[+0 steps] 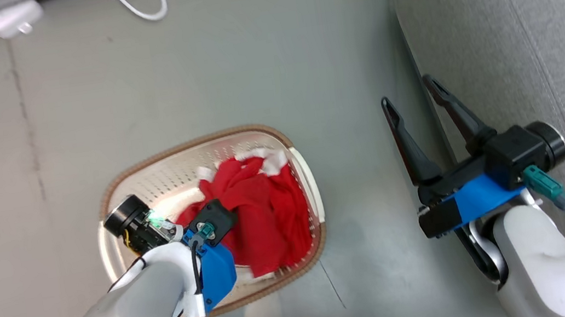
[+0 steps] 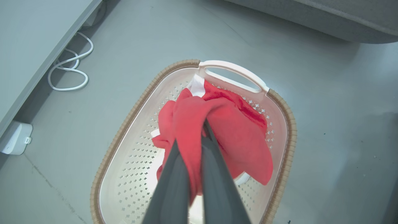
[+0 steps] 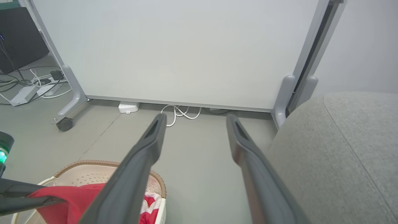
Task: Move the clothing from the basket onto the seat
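Head view showed one bunched heap of bright red clothing (image 1: 262, 211) in the right half of one oval basket (image 1: 192, 144); how many garments made up the heap could not be told. White trim (image 1: 272, 162) edged its far end, and the fabric looked soft and deeply creased.

From the left wrist view, a fold of the red cloth was gathered to a peak and draped over the left gripper (image 2: 203, 127), whose two dark fingers were pressed together, pinching that fold between them; the rest of the cloth hung down inside the basket, one flap lying close against the perforated wall. The basket was cream-white with small star-shaped holes, a brown woven-look rim (image 2: 136, 105) and one white handle (image 2: 233, 73) at its far end; it stood on the grey floor (image 1: 247, 64).

The right gripper (image 1: 408, 92) hung well apart from the basket, just beside the edge of the one grey fabric seat (image 1: 520, 36); its two fingers were spread wide with nothing between them. A stitched seam ran along the seat's rounded top.

Farther off, one looped white cable (image 1: 151, 11) and one white plug box (image 1: 11, 19) lay on the floor; in the right wrist view they sat under a pale wheeled panel (image 3: 186, 53).
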Controlling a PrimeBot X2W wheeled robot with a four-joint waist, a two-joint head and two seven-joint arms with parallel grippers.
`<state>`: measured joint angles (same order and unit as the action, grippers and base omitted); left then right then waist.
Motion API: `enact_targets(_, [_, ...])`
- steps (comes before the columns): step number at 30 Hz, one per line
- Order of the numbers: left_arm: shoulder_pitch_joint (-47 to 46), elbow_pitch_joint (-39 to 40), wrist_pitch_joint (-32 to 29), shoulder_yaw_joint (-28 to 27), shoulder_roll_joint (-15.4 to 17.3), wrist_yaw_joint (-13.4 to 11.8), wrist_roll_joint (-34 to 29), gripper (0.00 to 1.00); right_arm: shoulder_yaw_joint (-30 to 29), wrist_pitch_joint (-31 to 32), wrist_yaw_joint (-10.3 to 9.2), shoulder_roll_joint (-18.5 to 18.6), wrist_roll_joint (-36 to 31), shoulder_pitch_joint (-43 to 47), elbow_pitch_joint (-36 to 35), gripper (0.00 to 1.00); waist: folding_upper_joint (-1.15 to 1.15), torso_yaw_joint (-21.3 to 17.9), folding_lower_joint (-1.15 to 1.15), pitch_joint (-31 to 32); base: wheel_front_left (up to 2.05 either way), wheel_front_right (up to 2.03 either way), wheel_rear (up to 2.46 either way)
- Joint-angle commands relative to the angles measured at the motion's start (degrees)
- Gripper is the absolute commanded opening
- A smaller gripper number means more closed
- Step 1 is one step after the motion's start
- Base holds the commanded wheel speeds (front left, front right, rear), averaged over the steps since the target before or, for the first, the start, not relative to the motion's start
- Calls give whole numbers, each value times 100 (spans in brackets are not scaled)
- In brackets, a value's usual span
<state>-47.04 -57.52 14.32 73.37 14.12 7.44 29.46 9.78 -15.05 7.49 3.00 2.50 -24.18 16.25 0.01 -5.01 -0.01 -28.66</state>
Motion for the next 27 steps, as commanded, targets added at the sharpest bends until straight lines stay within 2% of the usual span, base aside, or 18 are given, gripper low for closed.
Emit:
enact_targets(1, [42,46,57,14,-4,2,96,0,-24,-20,1,53,-13,114,35,100,-1,254,1,380,0,0,0])
enact_targets(7, [33,494,94,-197,-77,2,359,0,-85,-20,1,109,52,403,115,100,-1,445,1,938,0,0,0])
enact_targets(15, [223,1321,95,-936,-60,-59,209,0,-79,-20,1,140,118,770,218,100,-1,566,1,1646,0,0,0])
enact_targets(27, [447,2002,96,-1749,-203,-198,-27,0,-83,-20,1,211,201,1264,280,100,-1,619,1,2428,0,0,0])
